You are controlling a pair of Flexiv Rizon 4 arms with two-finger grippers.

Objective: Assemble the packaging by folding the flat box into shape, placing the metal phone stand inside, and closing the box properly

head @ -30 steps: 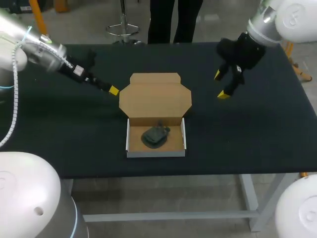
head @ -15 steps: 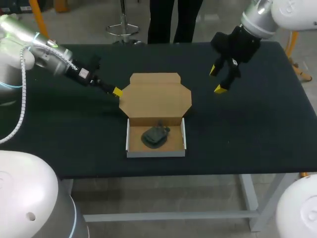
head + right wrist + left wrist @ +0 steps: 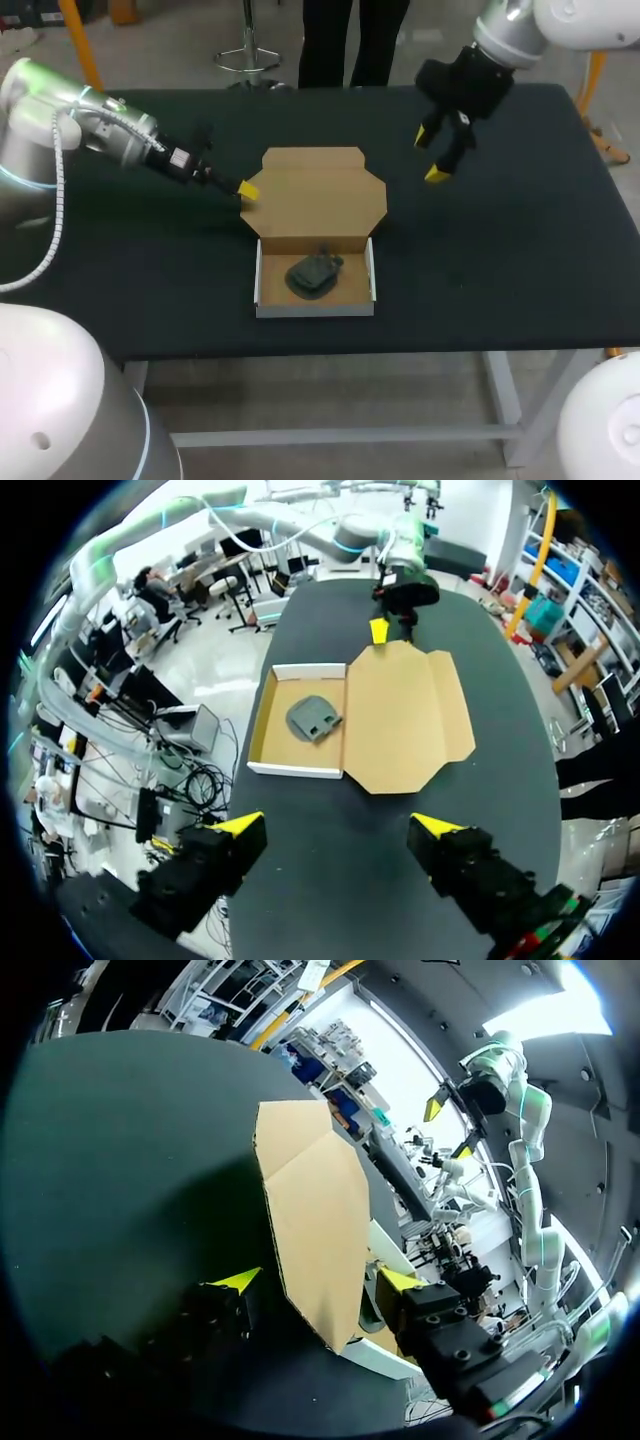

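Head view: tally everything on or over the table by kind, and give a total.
Box: 1
Stand: 1
Grippers: 2, left gripper and right gripper
Total: 4

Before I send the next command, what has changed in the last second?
The left tool slid in to the left edge of the lid, which now sits between its open jaws. The right tool drifted toward the far edge of the table and inward, open and empty. The box and phone stand stayed put.
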